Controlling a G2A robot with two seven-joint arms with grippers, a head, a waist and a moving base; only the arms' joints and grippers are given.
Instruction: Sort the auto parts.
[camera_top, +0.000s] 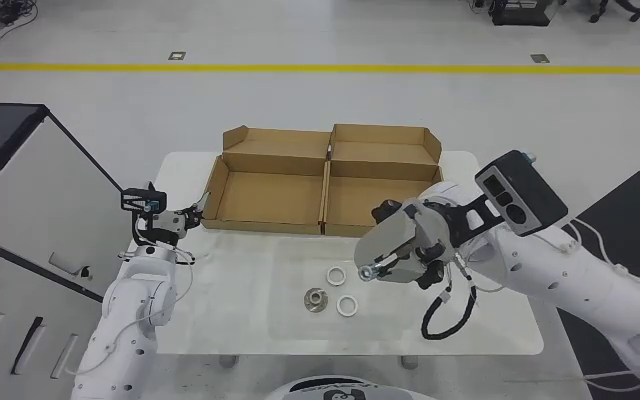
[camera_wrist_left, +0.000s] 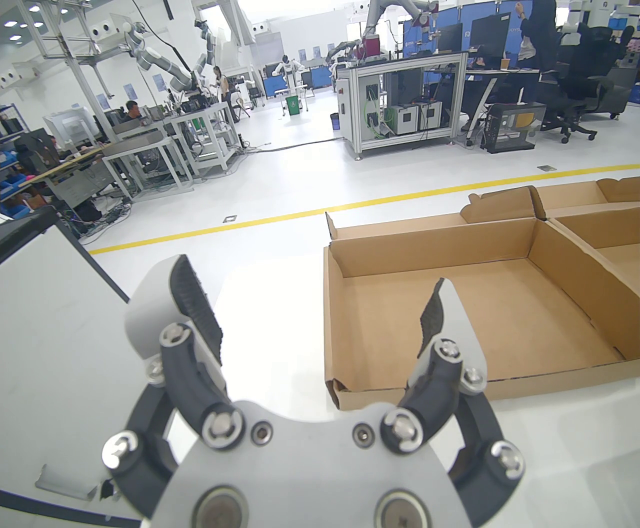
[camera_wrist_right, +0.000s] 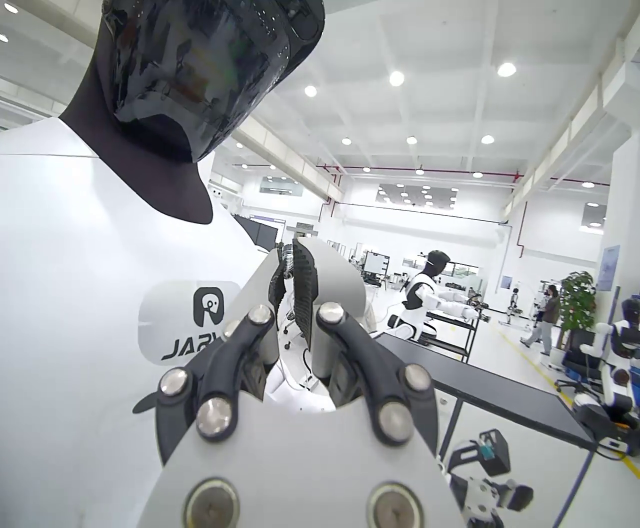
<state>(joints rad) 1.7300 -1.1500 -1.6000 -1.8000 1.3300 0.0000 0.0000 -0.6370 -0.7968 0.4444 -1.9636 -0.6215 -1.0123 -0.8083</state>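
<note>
Two white rings (camera_top: 337, 274) (camera_top: 347, 306) and a metal flanged part (camera_top: 316, 297) lie on the white table (camera_top: 250, 320) in front of two open cardboard boxes. The left box (camera_top: 268, 196) (camera_wrist_left: 475, 310) and the right box (camera_top: 368, 200) (camera_wrist_left: 615, 235) hold nothing that I can see. My right gripper (camera_top: 372, 270) (camera_wrist_right: 292, 260) hangs just right of the rings, turned upward, shut on a small metal part (camera_wrist_right: 286, 264). My left gripper (camera_top: 193, 215) (camera_wrist_left: 310, 280) stands open with nothing in it, beside the left box's near left corner.
A grey-and-white cabinet (camera_top: 40, 200) stands close to the table's left edge. The boxes' raised back flaps (camera_top: 330, 140) line the table's far side. Bare tabletop lies left of the parts and along the front edge.
</note>
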